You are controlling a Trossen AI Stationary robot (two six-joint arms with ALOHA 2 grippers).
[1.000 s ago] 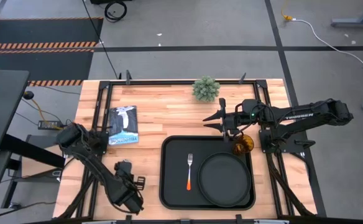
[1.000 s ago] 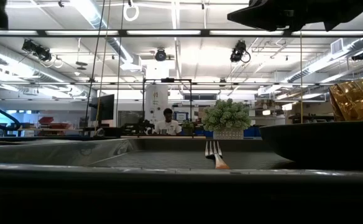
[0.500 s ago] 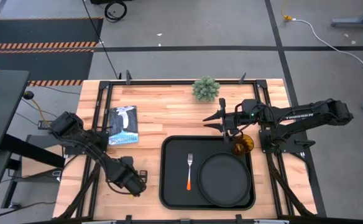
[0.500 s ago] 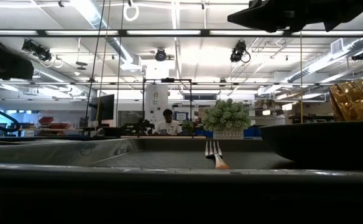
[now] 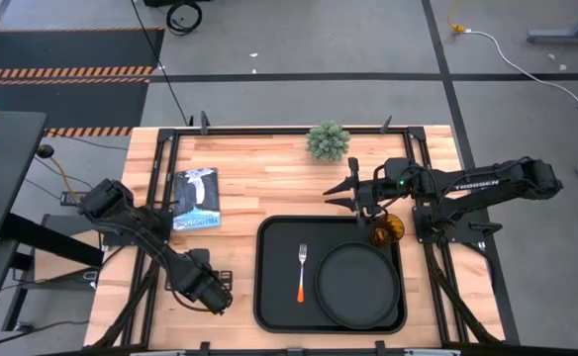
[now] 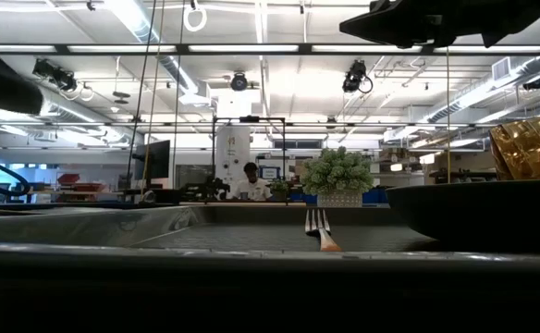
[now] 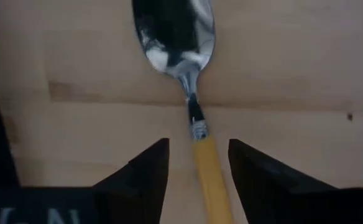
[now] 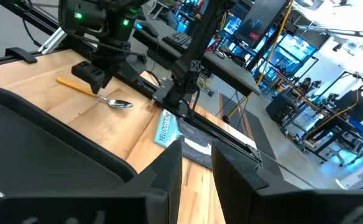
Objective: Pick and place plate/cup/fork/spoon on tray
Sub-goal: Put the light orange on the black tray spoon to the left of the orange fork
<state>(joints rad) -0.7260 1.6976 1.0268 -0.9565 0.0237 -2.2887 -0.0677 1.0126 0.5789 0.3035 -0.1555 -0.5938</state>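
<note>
From my station I see the left gripper (image 5: 217, 294) low over the table (image 5: 259, 188) just beside the tray's (image 5: 277, 297) left edge, its fingers (image 7: 145, 174) parted and straddling the yellow-orange handle of the spoon (image 7: 188, 81), which lies flat on the wood with its bowl pointing away from the wrist; I cannot see the fingers touching the handle. On my right wrist feed the spoon (image 8: 97, 93) shows on the table under the left arm's gripper (image 8: 94, 74). The right gripper (image 5: 351, 194) waits over the table just past the tray's far edge, its fingers (image 8: 169, 180) set a narrow gap apart and holding nothing. The plate (image 5: 356, 285) sits in the tray's right half, the fork (image 5: 302, 271) lies on the tray just left of it, and the cup (image 5: 387, 229) stands at the tray's far right corner. A small plant (image 5: 328, 141) and a booklet (image 5: 196, 199) rest elsewhere on the table.
</note>
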